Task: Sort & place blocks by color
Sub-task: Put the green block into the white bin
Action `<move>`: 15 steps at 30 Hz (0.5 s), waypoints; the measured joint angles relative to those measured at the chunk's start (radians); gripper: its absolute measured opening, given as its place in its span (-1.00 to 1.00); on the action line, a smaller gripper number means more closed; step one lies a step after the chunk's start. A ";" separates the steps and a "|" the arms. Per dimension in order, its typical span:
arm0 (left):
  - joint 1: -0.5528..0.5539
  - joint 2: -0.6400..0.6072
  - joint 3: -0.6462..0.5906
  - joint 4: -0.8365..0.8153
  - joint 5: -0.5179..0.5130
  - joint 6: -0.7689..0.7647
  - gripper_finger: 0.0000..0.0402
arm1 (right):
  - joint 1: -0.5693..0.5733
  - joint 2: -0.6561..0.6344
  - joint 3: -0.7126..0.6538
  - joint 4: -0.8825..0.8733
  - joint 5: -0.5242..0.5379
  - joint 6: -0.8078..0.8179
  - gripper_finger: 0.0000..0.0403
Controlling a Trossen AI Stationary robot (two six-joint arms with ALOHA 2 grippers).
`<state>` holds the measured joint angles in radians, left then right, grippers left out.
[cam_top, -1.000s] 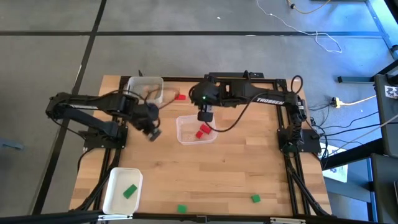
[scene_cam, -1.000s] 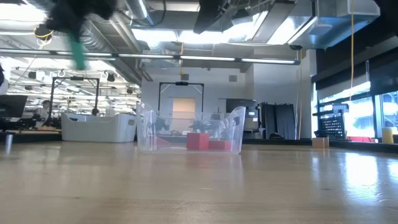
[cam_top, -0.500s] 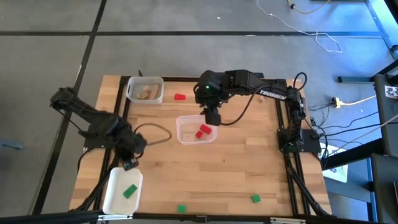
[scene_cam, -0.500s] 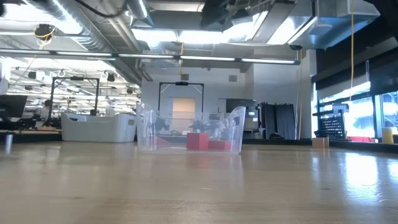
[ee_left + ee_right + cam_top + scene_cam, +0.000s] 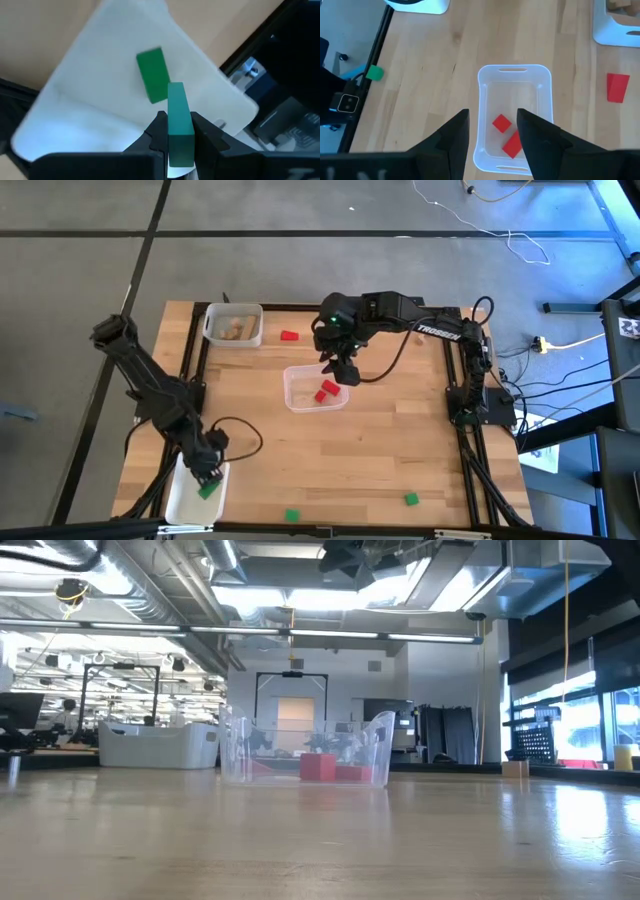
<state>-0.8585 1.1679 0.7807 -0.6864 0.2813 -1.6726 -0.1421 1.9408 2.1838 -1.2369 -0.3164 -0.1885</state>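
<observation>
My left gripper [image 5: 207, 474] hangs over the white tray [image 5: 180, 498] at the table's near left corner, shut on a green block [image 5: 179, 120]. A second green block [image 5: 152, 75] lies flat on that tray's floor. My right gripper [image 5: 492, 137] is open and stands above the clear tray [image 5: 315, 388] mid-table, nothing between its fingers. Two red blocks [image 5: 507, 134] lie in the clear tray. A third red block [image 5: 290, 336] lies on the table beyond it. Two more green blocks [image 5: 291, 516] [image 5: 410, 499] lie near the front edge. My left gripper pinches the green block's two long side faces [image 5: 178, 142] between its two fingers, at the block's rear end. The fingers slant down from above and lie along the block, which sticks out past the fingertips. It hangs clear above the white tray's floor.
A white tray [image 5: 233, 325] with tan blocks stands at the far left corner. Black frame rails [image 5: 192, 360] run along the table's left and right edges. Bare wood lies between the clear tray and the front edge.
My left gripper has carried the green block from beside the clear tray toward the table's near left corner and down, ending over the white tray. My right gripper has turned at the wrist above the clear tray.
</observation>
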 joint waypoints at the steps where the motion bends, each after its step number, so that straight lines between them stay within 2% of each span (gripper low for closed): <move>1: -0.010 0.005 -0.012 0.018 0.002 -0.008 -0.78 | 0.000 0.000 0.000 0.000 0.000 0.000 -0.18; 5: -0.019 0.021 -0.038 0.055 -0.001 -0.036 -0.77 | 0.000 0.000 0.000 0.000 0.000 0.002 -0.18; 11: -0.019 0.024 -0.039 0.048 -0.001 -0.044 -0.58 | 0.000 0.000 0.000 -0.008 0.000 0.004 -0.18; 15: -0.019 0.024 -0.039 0.048 -0.002 -0.045 -0.57 | 0.000 0.000 0.000 -0.009 0.000 0.004 -0.18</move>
<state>-0.8780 1.1915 0.7418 -0.6380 0.2792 -1.7180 -0.1421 1.9409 2.1838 -1.2456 -0.3164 -0.1844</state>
